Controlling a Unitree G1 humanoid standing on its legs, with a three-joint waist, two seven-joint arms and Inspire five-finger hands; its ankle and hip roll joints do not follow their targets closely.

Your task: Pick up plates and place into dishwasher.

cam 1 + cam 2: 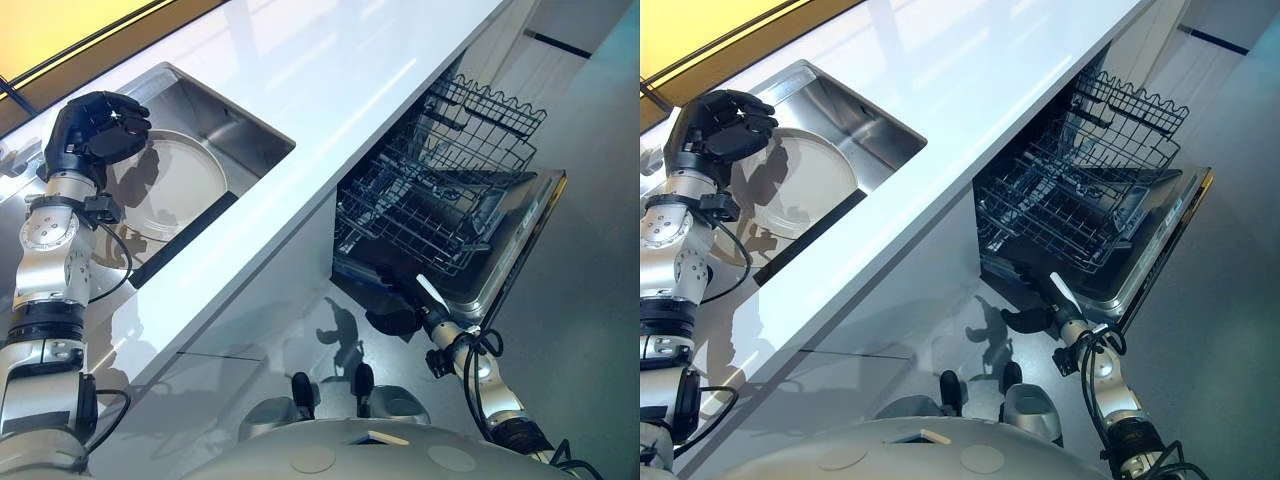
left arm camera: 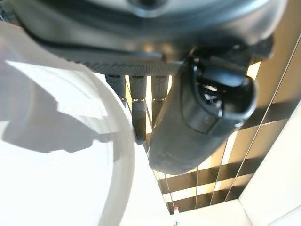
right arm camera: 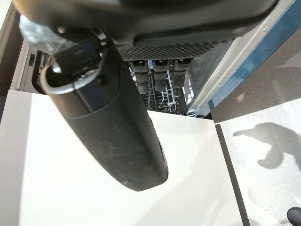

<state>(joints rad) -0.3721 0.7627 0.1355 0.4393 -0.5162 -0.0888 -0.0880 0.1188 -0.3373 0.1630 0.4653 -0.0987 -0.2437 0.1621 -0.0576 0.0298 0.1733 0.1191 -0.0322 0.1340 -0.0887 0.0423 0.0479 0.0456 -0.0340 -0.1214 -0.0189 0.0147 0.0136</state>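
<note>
One plate (image 1: 175, 185) is present. It is round and pale, lying in the steel sink (image 1: 235, 125) that is set into the white desk (image 1: 330, 100). The plate appears to lean slightly against the sink's near wall rather than lie fully flat, though this angle does not settle it. Being round, it has no long axis; its face is turned upward toward the head camera. A dark strip (image 1: 180, 240) lies along the sink's near edge, just beside the plate's rim.

Two robot hands are counted. The left robot hand (image 1: 95, 125) is at the plate's far-left rim, above the sink. In the left wrist view its fingers (image 2: 140, 117) are curled beside the plate's pale rim with the thumb (image 2: 197, 117) standing opposite, and the hand is not gripping the plate.

The right robot hand (image 1: 395, 318) is low, just beside the front corner of the open dishwasher door (image 1: 520, 250), holding nothing. In the right wrist view its fingers (image 3: 157, 77) run straight and relaxed, apart from the thumb.

One dishwasher (image 1: 450, 190) is open beneath the desk, to the right of the sink. Two wire racks are visible: a lower rack (image 1: 420, 215) drawn out over the door and an upper rack (image 1: 490, 105) behind it. Both hold no plates that can be seen.
</note>
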